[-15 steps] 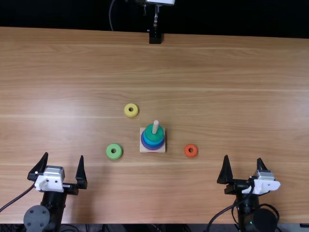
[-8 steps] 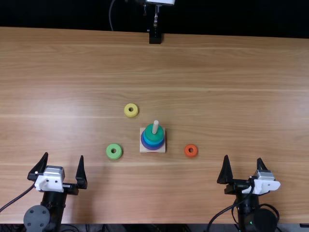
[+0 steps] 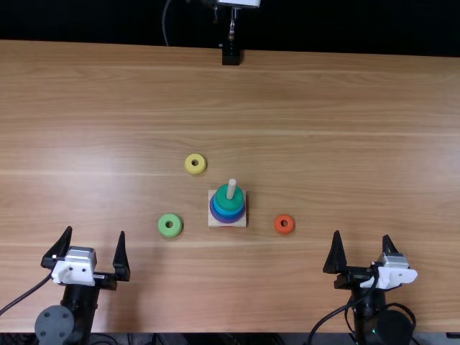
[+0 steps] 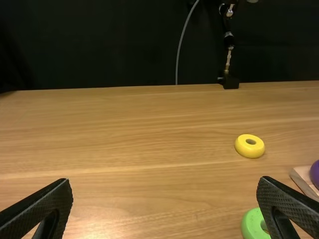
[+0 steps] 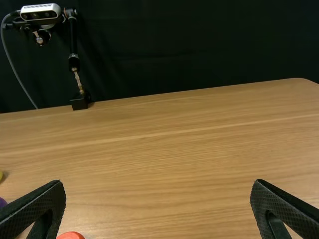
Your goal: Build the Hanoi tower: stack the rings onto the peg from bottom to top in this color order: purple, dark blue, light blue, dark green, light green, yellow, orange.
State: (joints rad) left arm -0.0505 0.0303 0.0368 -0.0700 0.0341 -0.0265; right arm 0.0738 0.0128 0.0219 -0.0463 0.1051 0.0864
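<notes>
One green ring (image 3: 164, 225) lay at 8:30 from the peg (image 3: 231, 190), yellow ring (image 3: 189, 164) at eleven o'clock, orange ring (image 3: 277, 224) at 3:30. Left gripper (image 3: 95, 231) and right gripper (image 3: 361, 234) gaped.

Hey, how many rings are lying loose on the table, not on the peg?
3: the round light green ring lies left of the square wooden base, the round yellow ring beyond the base and to its left, the round orange ring to its right.

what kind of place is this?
Probably a robotics lab workstation: two black robot arms, with open left gripper and right gripper, a camera on a black stand, and a light brown wooden table.
</notes>
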